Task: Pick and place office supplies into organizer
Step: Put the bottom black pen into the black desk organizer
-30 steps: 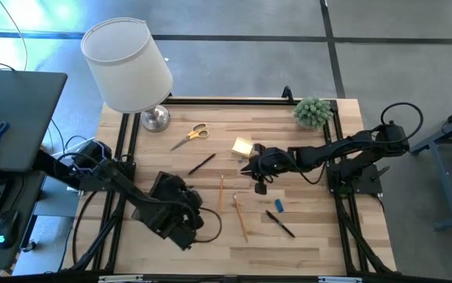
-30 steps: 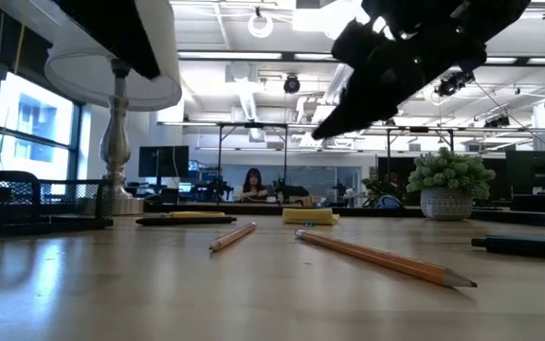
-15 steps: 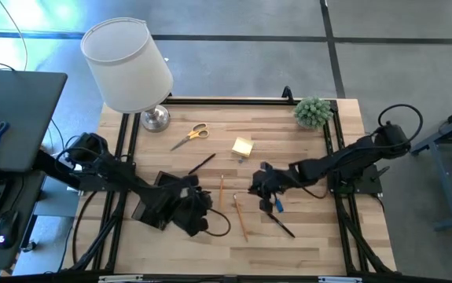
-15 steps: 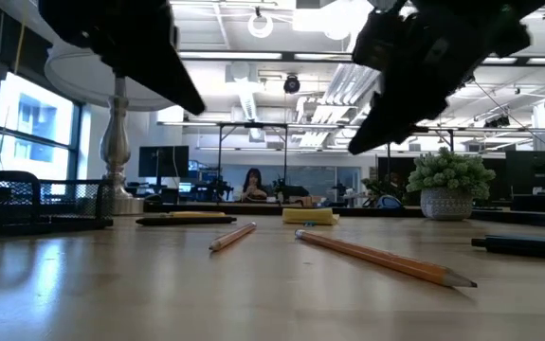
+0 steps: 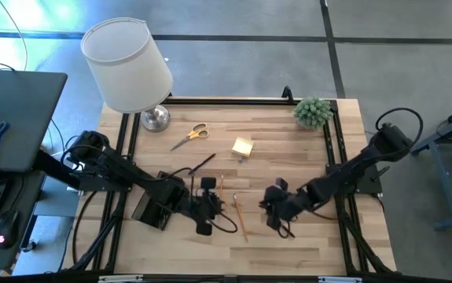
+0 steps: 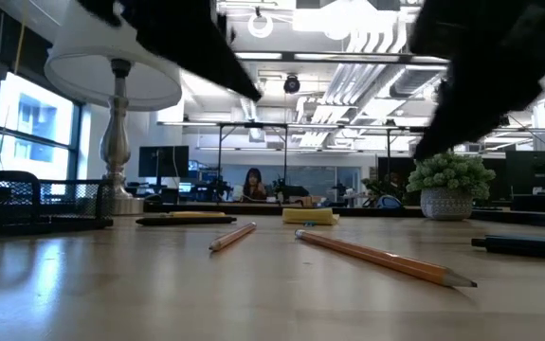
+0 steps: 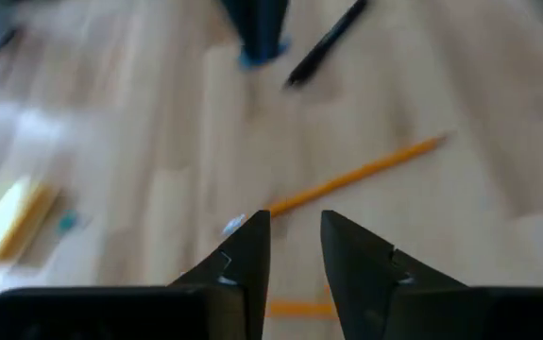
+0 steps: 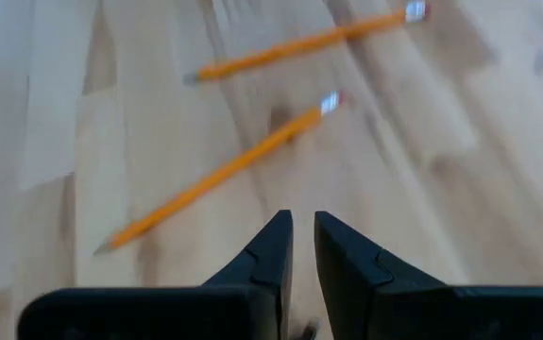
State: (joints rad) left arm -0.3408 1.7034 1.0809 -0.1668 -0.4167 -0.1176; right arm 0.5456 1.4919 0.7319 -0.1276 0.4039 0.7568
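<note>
The black mesh organizer (image 5: 153,208) sits near the table's left front, partly covered by the left arm, so its compartments and anything inside cannot be made out; in the low view only its mesh wall shows at the left edge. The supplies lie loose on the wooden table (image 5: 304,149): yellow-handled scissors (image 5: 190,134) near the lamp's chrome base (image 5: 155,118), a yellow sticky-note pad (image 5: 243,145) mid-table, a black pen (image 5: 202,163) just left of it, and two wooden pencils (image 5: 239,214) toward the front centre. No writing or label is readable on anything. The left gripper (image 7: 293,244) hangs over the pencils just right of the organizer, its fingers narrowly parted with nothing between them. The right gripper (image 8: 302,238) hovers over the front centre-right, its fingers almost together, a thin gap showing and nothing held; another pen beneath that arm is mostly hidden. The back right, around the small green plant (image 5: 313,112), and the front strip of table lie open. The white lampshade (image 5: 127,64) overhangs the back-left corner. Far behind, a person (image 6: 252,183) sits in the room.
</note>
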